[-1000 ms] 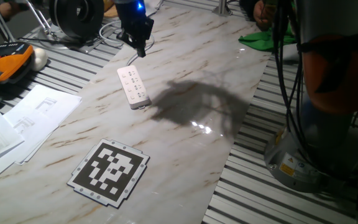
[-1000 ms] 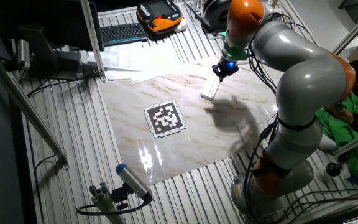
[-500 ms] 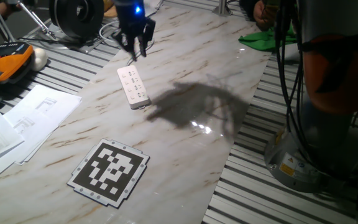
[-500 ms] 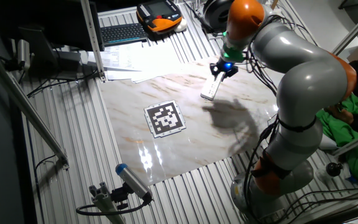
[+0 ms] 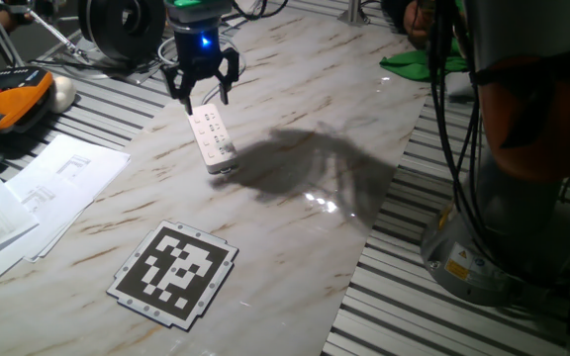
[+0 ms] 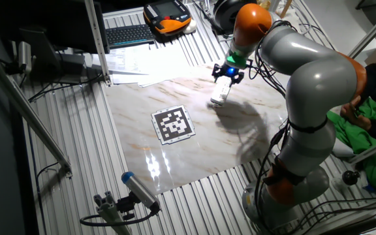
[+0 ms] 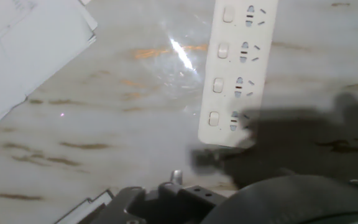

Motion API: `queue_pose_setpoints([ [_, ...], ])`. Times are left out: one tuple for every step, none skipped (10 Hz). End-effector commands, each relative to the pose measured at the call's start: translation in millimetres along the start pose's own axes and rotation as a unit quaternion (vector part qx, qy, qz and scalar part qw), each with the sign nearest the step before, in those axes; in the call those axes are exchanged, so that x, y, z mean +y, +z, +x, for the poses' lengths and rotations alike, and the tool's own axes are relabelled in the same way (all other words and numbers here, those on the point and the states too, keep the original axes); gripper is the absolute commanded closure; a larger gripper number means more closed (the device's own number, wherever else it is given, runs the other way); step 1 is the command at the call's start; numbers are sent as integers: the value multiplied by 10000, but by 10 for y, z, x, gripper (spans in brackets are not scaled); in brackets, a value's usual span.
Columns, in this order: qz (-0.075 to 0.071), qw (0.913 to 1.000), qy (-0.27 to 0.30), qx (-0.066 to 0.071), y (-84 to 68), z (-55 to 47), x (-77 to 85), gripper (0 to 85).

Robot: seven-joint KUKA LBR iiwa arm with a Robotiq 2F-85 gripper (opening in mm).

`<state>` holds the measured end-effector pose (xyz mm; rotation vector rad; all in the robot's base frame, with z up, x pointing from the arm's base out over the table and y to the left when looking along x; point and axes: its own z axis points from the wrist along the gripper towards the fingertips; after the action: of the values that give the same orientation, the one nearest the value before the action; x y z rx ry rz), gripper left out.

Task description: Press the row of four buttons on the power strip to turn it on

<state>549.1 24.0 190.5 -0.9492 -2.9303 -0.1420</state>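
The white power strip (image 5: 212, 139) lies flat on the marble tabletop, and it also shows as a small white bar (image 6: 219, 94) from the other side. In the hand view the power strip (image 7: 238, 68) runs from the top edge downward, with the row of four buttons (image 7: 220, 67) along its left side beside the dark socket holes. My gripper (image 5: 204, 93) hangs high up by the strip's near end with a gap between its two fingers and nothing held. From the other side the gripper (image 6: 227, 72) has a blue light on it. The dark fingers show at the bottom edge of the hand view.
A black-and-white marker tag (image 5: 174, 272) lies nearer the front of the tabletop. Paper sheets (image 5: 55, 180) and an orange-black handheld unit (image 5: 13, 101) sit to the left. A green cloth (image 5: 414, 59) lies at the far right, and the robot base (image 5: 483, 252) stands beside the table.
The gripper has moved left and turned, and its fingers now stand spread high up by the strip's near end. The power strip has not moved.
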Motion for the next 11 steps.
queue_pose_setpoints([
  [-83, 9947, 1019, -56, 0, 0, 0, 0],
  [-72, 9963, 858, -35, 0, 0, 0, 0],
  [-121, 9970, 758, -34, 0, 0, 0, 0],
  [-125, 9973, 713, -122, 0, 0, 0, 0],
  [-108, 9965, 813, -146, 0, 0, 0, 0],
  [-119, 9963, 843, -65, 0, 0, 0, 0],
  [-16, 9947, 1026, 18, 0, 0, 0, 0],
  [149, 9939, 1090, 96, 0, 0, 0, 0],
  [289, 9926, 1171, 133, 0, 0, 0, 0],
  [366, 9923, 1176, 93, 32, -6, 54, 0],
  [350, 9924, 1175, 98, 122, -30, 144, 0],
])
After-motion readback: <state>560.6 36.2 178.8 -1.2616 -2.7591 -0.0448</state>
